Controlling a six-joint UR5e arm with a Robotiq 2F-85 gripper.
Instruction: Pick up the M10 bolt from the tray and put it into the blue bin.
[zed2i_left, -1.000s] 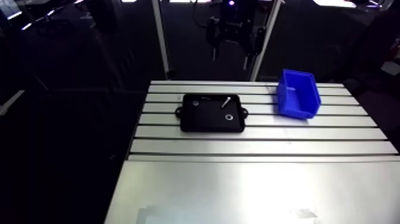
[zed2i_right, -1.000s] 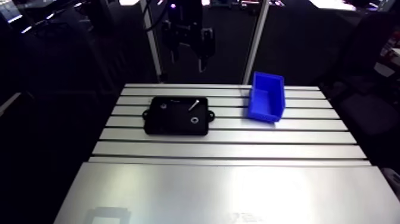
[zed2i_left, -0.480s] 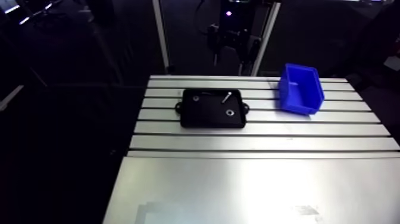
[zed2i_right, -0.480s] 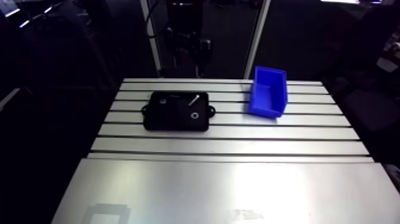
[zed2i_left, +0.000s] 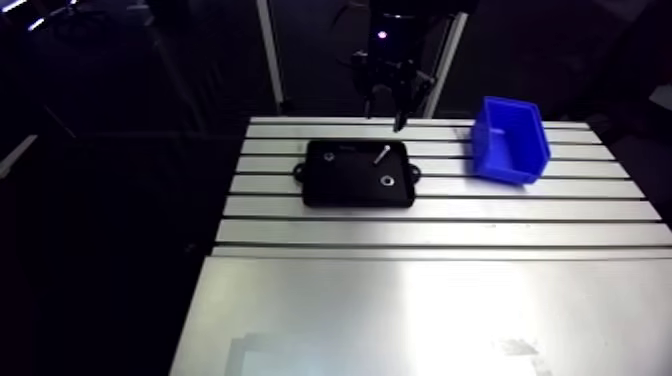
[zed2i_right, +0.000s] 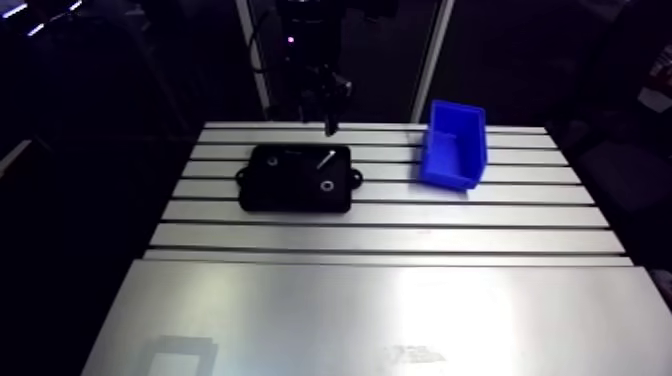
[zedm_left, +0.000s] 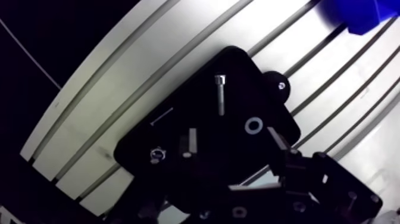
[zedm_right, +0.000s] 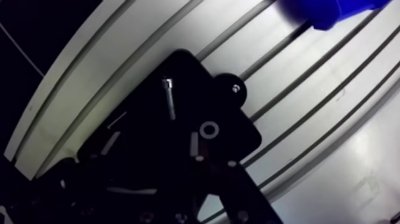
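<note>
I have the gripper (zedm_left: 233, 142) hanging over the black tray (zedm_left: 247, 83), its two fingers spread wide with nothing between them. The M10 bolt (zedm_left: 221, 95) lies flat in the tray near its far right corner, ahead of the fingers and untouched, with a washer (zedm_left: 254, 126) near it toward the tray's near edge and a small nut-like piece (zedm_left: 156, 156) toward the tray's left edge. The tray sits toward the far edge of the table (zed2i_left: 420, 230), and the blue bin (zed2i_left: 512, 140) stands well apart from it at the table's far right corner.
</note>
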